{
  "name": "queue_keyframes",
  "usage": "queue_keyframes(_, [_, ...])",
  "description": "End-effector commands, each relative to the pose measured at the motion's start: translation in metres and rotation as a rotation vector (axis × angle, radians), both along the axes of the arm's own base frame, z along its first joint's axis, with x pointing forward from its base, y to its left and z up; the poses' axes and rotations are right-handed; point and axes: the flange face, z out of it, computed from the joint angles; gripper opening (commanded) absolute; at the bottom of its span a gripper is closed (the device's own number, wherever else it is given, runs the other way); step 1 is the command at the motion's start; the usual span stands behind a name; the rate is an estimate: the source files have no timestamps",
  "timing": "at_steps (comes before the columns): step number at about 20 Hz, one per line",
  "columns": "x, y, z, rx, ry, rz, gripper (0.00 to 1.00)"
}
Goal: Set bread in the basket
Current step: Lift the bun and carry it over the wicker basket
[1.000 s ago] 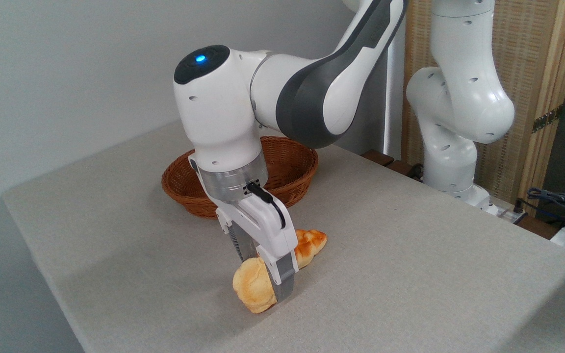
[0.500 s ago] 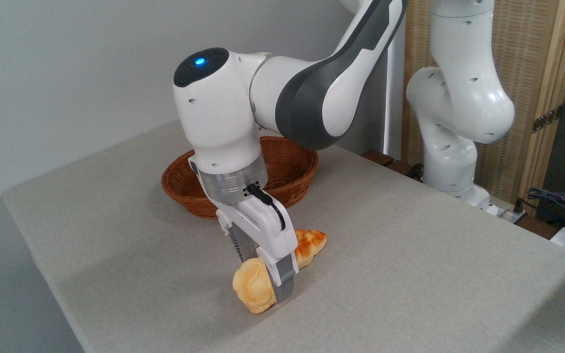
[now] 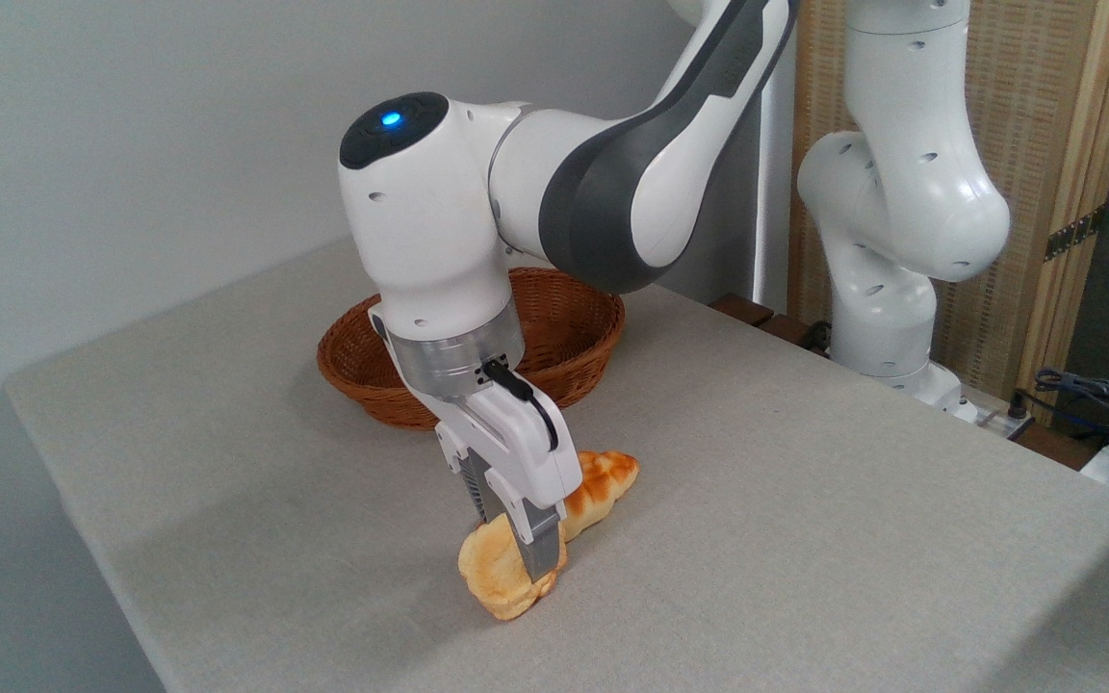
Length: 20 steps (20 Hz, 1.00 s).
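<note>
In the fixed camera view, the gripper is seen clamped on the bread, which sits tilted on edge, low on the tabletop and well short of the basket. Just behind it the croissant lies close against the near finger. Because the bun is held near one side, it could be dropped on lifting, or the croissant could be dragged along.
</note>
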Motion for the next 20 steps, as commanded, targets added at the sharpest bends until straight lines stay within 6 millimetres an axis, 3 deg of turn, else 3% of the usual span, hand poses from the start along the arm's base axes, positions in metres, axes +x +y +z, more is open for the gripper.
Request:
queue_keyframes(1, [0.0, -0.002, 0.029, -0.028, -0.072, -0.009, 0.52])
queue_keyframes(4, [-0.009, -0.02, 0.061, -0.065, -0.123, -0.026, 0.52])
queue_keyframes(9, [-0.027, -0.092, 0.092, -0.127, -0.141, -0.084, 0.55])
queue_keyframes(15, [-0.051, -0.199, 0.093, -0.183, -0.106, -0.112, 0.57])
queue_keyframes(16, [-0.059, -0.221, 0.087, -0.186, -0.078, -0.128, 0.63])
queue_keyframes(18, [-0.067, -0.243, 0.078, -0.181, -0.049, -0.137, 0.64])
queue_keyframes(20, [-0.074, -0.263, 0.071, -0.196, -0.016, -0.129, 0.71])
